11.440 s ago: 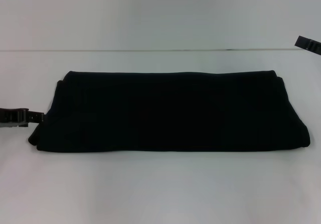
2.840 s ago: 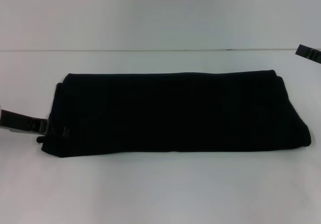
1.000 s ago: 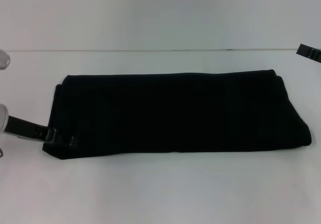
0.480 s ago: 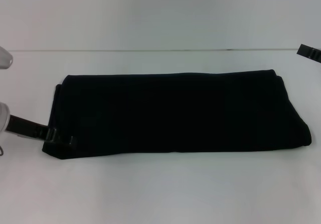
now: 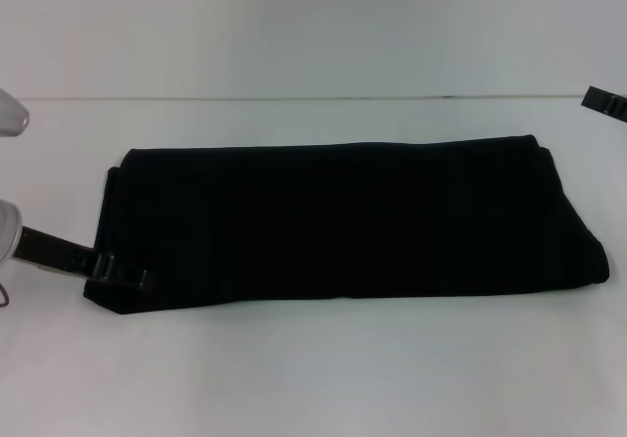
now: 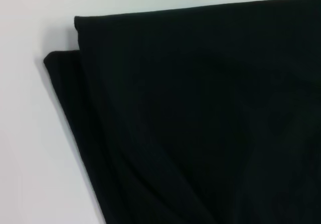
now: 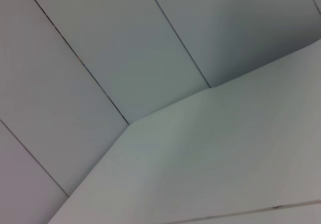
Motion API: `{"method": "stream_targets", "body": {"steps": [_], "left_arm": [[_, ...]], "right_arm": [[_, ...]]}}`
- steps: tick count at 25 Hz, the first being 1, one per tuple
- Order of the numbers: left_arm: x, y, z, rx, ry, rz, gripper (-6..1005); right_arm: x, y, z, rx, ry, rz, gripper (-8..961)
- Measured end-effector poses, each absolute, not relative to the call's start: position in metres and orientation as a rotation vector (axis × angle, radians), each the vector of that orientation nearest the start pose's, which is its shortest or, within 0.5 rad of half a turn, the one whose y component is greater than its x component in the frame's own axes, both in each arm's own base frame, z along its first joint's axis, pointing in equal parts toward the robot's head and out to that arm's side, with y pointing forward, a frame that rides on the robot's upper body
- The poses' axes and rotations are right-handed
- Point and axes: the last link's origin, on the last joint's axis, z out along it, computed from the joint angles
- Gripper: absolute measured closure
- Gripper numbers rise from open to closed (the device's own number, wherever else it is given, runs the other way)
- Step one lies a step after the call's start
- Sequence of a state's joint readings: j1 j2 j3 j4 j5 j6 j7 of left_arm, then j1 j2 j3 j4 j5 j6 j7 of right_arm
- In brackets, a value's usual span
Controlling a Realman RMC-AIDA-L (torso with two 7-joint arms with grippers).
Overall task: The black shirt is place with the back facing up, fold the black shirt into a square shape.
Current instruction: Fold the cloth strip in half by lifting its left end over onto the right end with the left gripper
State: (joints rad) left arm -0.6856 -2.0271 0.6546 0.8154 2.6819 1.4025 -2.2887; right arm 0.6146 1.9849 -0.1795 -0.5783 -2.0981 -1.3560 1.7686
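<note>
The black shirt [image 5: 338,221] lies folded into a long band on the bench [image 5: 313,368]. The left gripper [image 5: 122,272] is part open at its near-left corner; the right gripper [image 5: 603,102] sits far right, its state unclear.

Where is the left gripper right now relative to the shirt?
In the head view, the left gripper sits at the near left corner of the black shirt, which lies as a long folded band across the white table.
</note>
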Motion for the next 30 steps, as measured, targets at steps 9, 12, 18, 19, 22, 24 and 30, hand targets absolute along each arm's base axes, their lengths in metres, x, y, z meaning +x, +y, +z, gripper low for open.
{"method": "stream_targets", "body": {"steps": [9,12,18,19,22,24,30], "left_arm": [[-0.296,0.379,0.041,-2.318,-1.447,0.096,372],[-0.296,0.378,0.04,-2.323,-1.452,0.096,372],[-0.298,0.374,0.042,-2.321,-1.477,0.097,372],[-0.298,0.373,0.042,-2.322,-1.479,0.098,372],[-0.297,0.373,0.04,-2.331,-1.479,0.102,371],[-0.295,0.374,0.039,-2.341,-1.472,0.101,371],[-0.289,0.381,0.037,-2.351,-1.43,0.092,371]], "right_arm": [[0.313,0.38,0.086,-2.024,1.224,0.926,224],[0.313,0.38,0.086,-2.024,1.224,0.926,224],[0.313,0.38,0.086,-2.024,1.224,0.925,224],[0.313,0.38,0.086,-2.024,1.224,0.926,224],[0.313,0.38,0.086,-2.024,1.224,0.926,224],[0.313,0.38,0.086,-2.024,1.224,0.926,224],[0.313,0.38,0.086,-2.024,1.224,0.926,224]]}}
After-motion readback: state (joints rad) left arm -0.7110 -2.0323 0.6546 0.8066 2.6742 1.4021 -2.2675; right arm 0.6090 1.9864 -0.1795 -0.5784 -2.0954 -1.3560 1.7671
